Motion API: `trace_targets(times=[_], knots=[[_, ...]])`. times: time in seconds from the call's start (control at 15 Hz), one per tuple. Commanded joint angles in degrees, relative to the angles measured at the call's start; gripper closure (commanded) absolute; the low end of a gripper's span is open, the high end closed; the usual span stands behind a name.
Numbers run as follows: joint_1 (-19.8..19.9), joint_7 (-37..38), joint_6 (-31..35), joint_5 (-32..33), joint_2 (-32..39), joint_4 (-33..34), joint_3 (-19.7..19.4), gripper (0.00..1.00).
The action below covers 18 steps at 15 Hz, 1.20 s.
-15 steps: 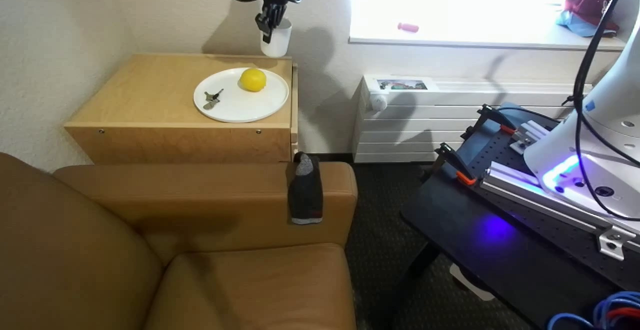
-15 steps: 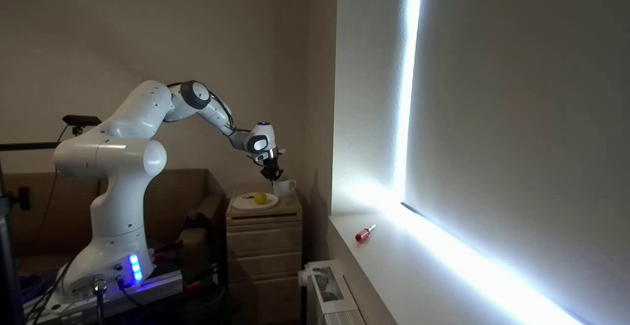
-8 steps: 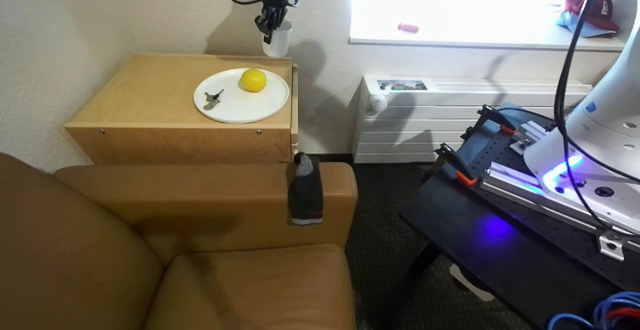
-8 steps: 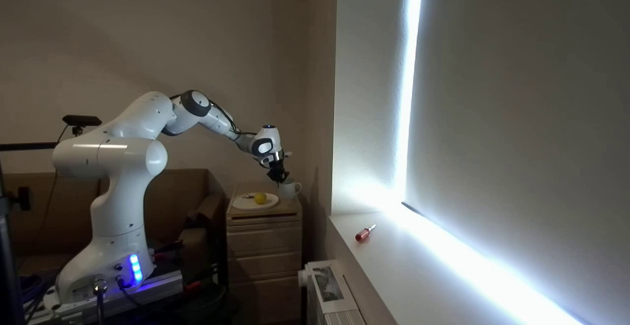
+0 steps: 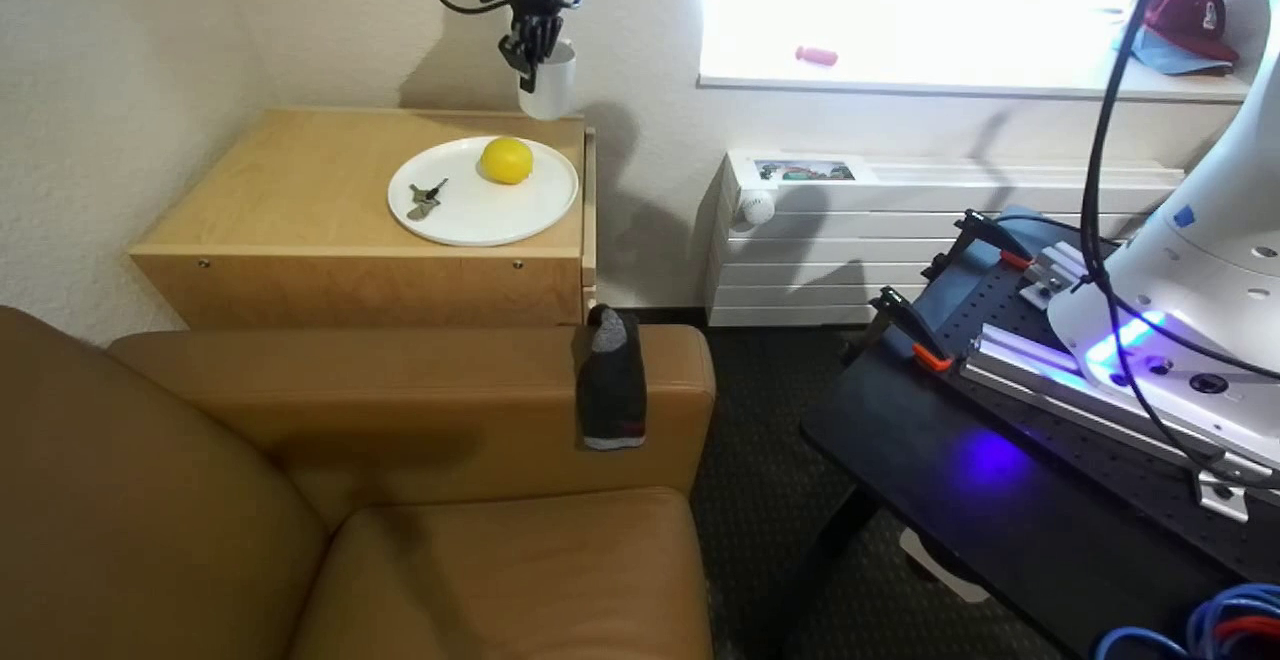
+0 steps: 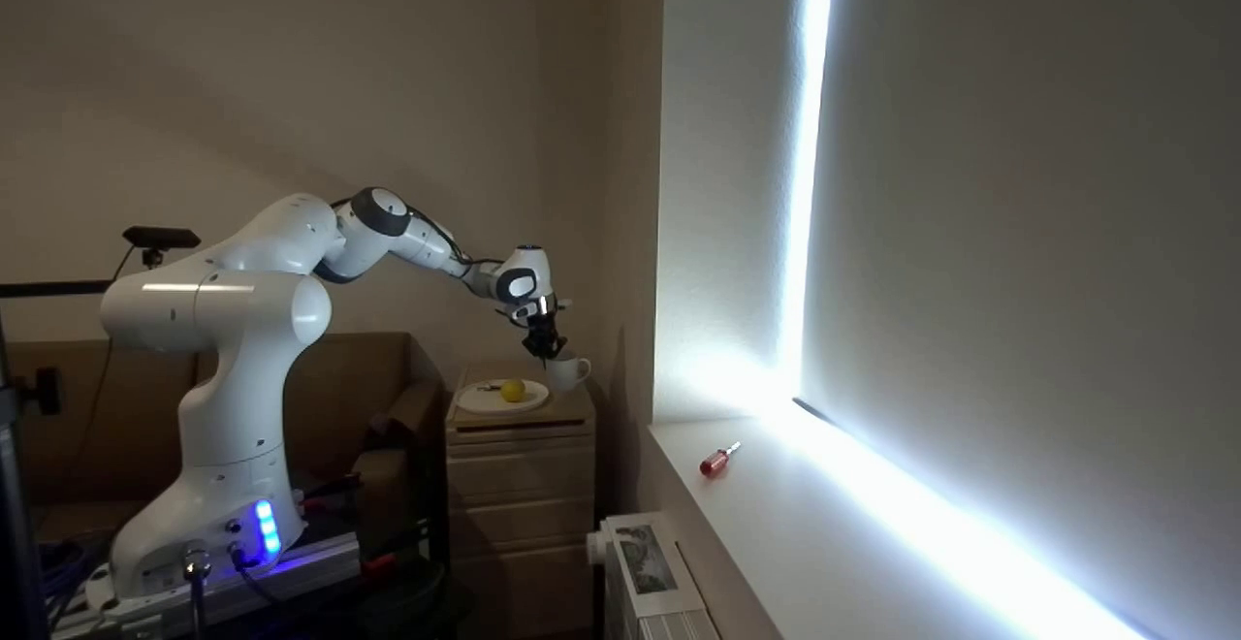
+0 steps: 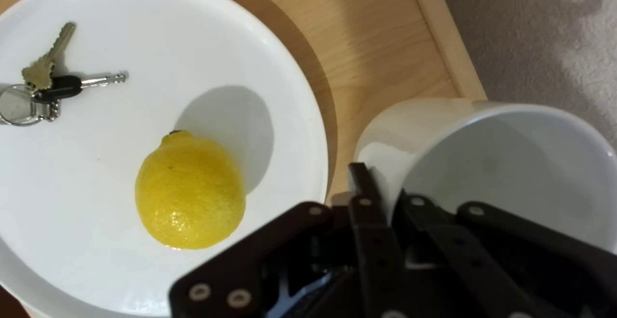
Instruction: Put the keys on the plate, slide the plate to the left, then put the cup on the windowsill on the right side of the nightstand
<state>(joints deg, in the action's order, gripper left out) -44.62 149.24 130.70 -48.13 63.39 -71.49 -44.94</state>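
There's one cup (image 7: 491, 173), plate (image 7: 82, 212), lemon (image 7: 190, 190) and key bunch (image 7: 65, 86).

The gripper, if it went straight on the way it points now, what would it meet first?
The gripper points down, pinching the cup by its wall, so the cup's base would probably meet the nightstand first, though depth is unclear and it might catch the plate.

Lemon (image 7: 190, 192), sock (image 5: 612, 385), cap (image 5: 1187, 12), screwdriver (image 6: 715, 464).

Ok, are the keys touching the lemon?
No, in the wrist view bare plate shows between the keys and the lemon.
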Motion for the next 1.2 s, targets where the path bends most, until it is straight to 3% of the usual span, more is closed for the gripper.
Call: trace_targets(times=[0.0, 0.07, 0.27, 0.93, 1.0, 1.13], knots=[[-0.18, 0.00, -2.90, -4.39, 2.42, 2.87, -2.48, 0.99], [-0.01, 0.00, -1.05, -1.81, 0.95, 0.74, -0.54, 0.94], [-0.27, 0.00, -1.40, -2.88, 2.06, 1.08, -1.28, 0.99], [0.17, 0.02, -0.39, -4.37, 5.19, 1.68, -0.92, 0.99], [0.11, 0.02, -0.37, -4.80, 5.22, 1.55, -1.13, 0.69], [0.37, 0.05, -0.04, -5.03, 4.94, 1.63, -0.66, 0.62]])
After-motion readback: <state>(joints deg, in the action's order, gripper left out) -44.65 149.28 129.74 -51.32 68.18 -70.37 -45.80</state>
